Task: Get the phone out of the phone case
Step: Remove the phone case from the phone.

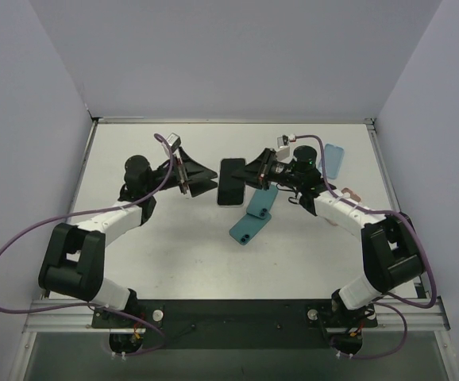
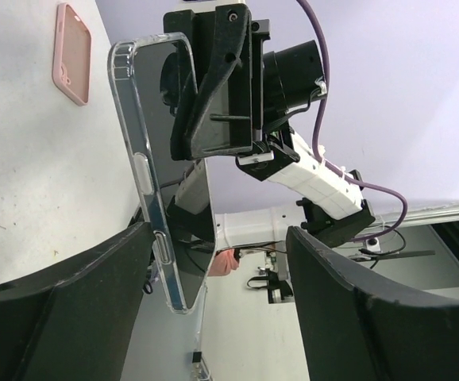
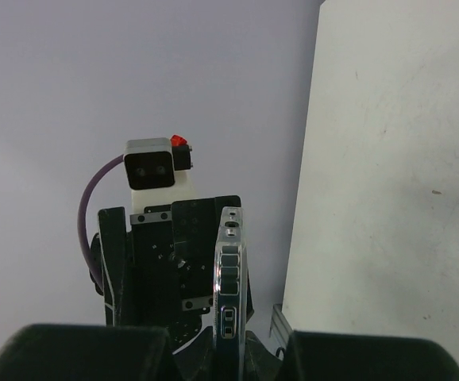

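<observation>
Dark fingers (image 2: pixel 63 309) of the left gripper (image 2: pixel 219 232) fill the bottom of the left wrist view, spread wide with a broad gap between them. The lower end of the phone (image 2: pixel 160 151) reaches into that gap. It runs close along one finger, though I cannot tell whether it touches, and the other finger stands well clear. Beyond, the right gripper (image 1: pixel 249 178) is clamped across the phone, one black finger flat on the screen, holding it up off the table (image 1: pixel 174 254). The phone sits inside its clear case (image 2: pixel 140 171), whose see-through rim with side buttons wraps the edge.

The table is white and matt, boxed in on three sides by plain pale lilac walls (image 1: pixel 237 55). A metal rail (image 1: pixel 229 316) runs along the near edge where the arm bases are bolted.

From above, the phone is a dark rectangle at mid-table between the two grippers, which face each other. The right wrist view shows it edge-on instead, as a thin strip with the left gripper's camera block behind it. Two teal cases (image 1: pixel 245 228) lie touching on the table just nearer than the right gripper. A pink case (image 2: pixel 72 51), plain in the left wrist view, is half hidden by the right arm from above. Farthest back, a blue case (image 1: pixel 334 159) lies toward the right rear corner.
</observation>
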You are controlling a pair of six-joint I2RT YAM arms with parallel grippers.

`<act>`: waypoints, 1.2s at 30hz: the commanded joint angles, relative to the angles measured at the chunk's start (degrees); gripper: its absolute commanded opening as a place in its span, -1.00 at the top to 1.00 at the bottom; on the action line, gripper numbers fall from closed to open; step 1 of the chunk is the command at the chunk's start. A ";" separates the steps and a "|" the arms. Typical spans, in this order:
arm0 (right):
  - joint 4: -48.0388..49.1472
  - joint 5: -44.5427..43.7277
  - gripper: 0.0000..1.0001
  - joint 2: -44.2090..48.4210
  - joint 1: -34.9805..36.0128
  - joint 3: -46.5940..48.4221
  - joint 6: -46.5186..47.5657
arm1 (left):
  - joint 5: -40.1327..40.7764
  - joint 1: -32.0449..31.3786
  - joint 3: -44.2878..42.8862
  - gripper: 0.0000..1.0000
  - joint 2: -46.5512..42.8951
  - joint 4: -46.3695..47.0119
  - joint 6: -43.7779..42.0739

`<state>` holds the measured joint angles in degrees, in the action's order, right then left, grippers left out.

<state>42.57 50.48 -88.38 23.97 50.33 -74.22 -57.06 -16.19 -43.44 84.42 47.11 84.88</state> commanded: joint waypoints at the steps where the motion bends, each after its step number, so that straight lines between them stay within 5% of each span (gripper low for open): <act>1: 10.70 1.82 1.00 1.63 1.17 1.00 -3.04 | 0.10 -3.15 -1.29 -0.51 1.88 5.80 1.51; 3: 10.52 1.73 1.00 1.54 1.26 1.00 -2.95 | 0.37 -3.94 -1.56 -0.40 2.50 6.06 1.69; 11: 10.61 2.17 1.00 1.63 1.96 1.97 -2.95 | 0.19 -4.73 -3.84 -0.48 5.22 5.36 0.82; 17: 9.30 2.26 1.00 2.33 2.05 2.58 -2.52 | 2.56 -4.38 -7.27 -0.51 4.00 -14.65 -12.01; 21: 7.97 2.26 1.00 2.51 2.22 3.20 -1.38 | 2.21 -4.47 -6.92 -0.42 4.08 -12.05 -10.18; 29: 7.88 1.47 1.00 1.10 2.84 3.29 -1.46 | 1.34 -4.73 -5.60 0.35 5.05 -3.36 -4.03; 36: 10.25 0.76 1.00 -0.74 2.40 3.38 -3.65 | -0.33 -4.65 -4.02 -0.07 6.54 6.40 2.04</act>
<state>44.82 51.09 -88.86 26.33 50.70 -75.57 -56.03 -20.91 -48.25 90.08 43.75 83.44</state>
